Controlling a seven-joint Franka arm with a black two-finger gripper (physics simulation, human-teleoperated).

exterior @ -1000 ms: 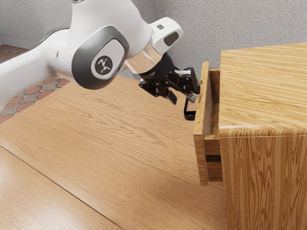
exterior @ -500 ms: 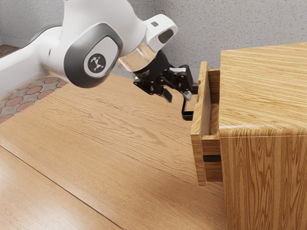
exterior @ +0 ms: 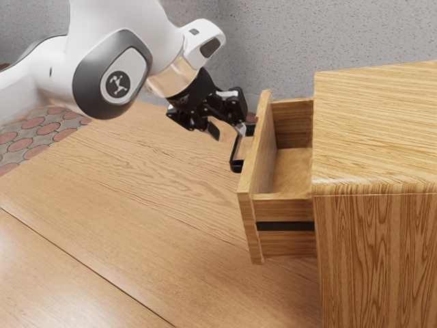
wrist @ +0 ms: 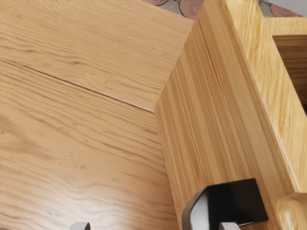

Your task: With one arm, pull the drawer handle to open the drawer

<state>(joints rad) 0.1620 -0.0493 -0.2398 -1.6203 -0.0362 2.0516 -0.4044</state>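
Exterior view: end effector (exterior: 228,132) stands spread, one finger against the drawer handle (exterior: 236,159).

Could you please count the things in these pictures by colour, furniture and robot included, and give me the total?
Wood-coloured: 3 (cabinet, drawer, table)
Black: 2 (drawer handle, gripper)
White: 1 (arm)
Total: 6
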